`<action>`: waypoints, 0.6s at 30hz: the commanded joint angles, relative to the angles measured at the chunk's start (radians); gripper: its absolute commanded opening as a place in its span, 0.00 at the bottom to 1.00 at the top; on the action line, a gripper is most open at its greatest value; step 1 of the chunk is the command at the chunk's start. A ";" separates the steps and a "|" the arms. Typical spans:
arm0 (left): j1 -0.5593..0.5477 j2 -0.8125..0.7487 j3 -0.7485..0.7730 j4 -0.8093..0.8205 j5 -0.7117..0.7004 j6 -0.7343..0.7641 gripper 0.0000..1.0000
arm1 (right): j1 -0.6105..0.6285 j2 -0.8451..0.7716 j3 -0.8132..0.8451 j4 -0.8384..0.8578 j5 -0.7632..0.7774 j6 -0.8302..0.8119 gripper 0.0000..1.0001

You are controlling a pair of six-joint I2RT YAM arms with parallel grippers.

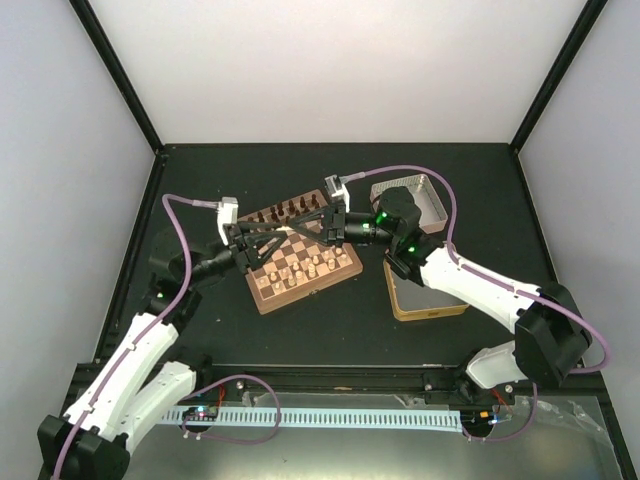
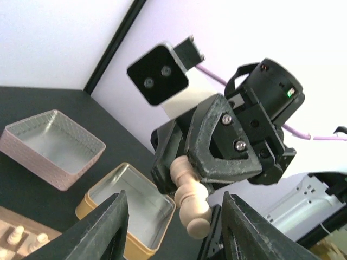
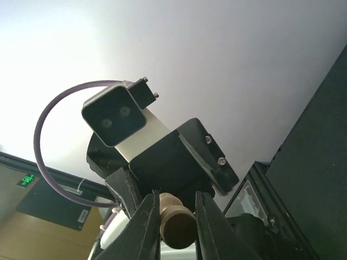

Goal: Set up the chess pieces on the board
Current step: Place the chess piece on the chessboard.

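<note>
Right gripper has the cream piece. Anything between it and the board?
Yes: the left gripper, jaws open, flanks the pale cream wooden chess piece on both sides, while the right gripper holds it clamped above the checkered wooden chessboard. The left should probably close on the piece first. What lies directly beneath the piece cannot be seen.

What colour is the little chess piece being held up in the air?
Pale cream, like light wood. The chess piece shows best in the left wrist view.

Bright, even lighting; backgrounds wash out, close foregrounds slightly blurred.
</note>
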 commanded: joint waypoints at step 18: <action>0.005 0.003 0.051 -0.058 -0.114 -0.005 0.08 | -0.005 -0.005 -0.002 -0.075 0.090 -0.047 0.31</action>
